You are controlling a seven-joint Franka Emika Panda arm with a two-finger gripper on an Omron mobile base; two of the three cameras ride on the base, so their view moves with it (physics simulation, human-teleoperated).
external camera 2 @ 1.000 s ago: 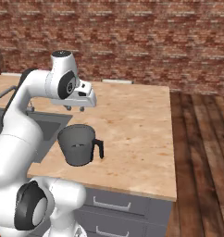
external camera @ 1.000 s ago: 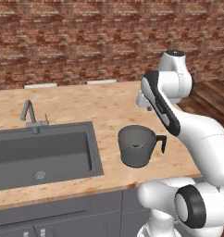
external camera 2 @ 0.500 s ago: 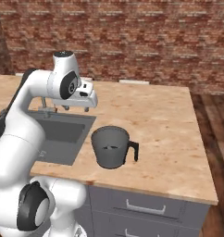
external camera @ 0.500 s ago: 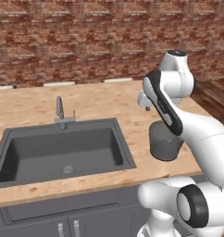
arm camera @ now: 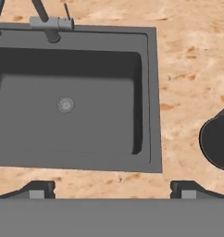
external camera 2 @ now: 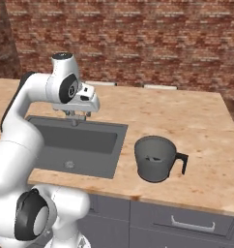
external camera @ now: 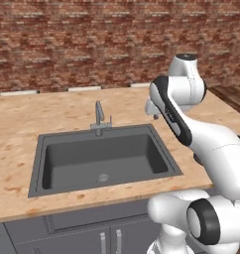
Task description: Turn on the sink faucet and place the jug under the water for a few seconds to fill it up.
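Observation:
The dark grey sink lies in the wood-patterned counter, its round drain showing in the hand view. The slim grey faucet stands at the sink's back rim; no stream of water shows. On the counter right of the sink stands the upright jug, with its black handle pointing right; its rim reaches the right edge of the hand view. My gripper hangs high over the sink's front right part, open and holding nothing. It is apart from both jug and faucet.
A red brick wall closes off the counter's back. Grey cabinet fronts with handles run below the counter. Bare counter stretches right of and behind the jug. My own arm blocks the counter right of the sink in the left base view.
Both base views have shifted: the base has driven sideways, so the sink now sits in front of me. The arm keeps its pose; the jug stays where it stood.

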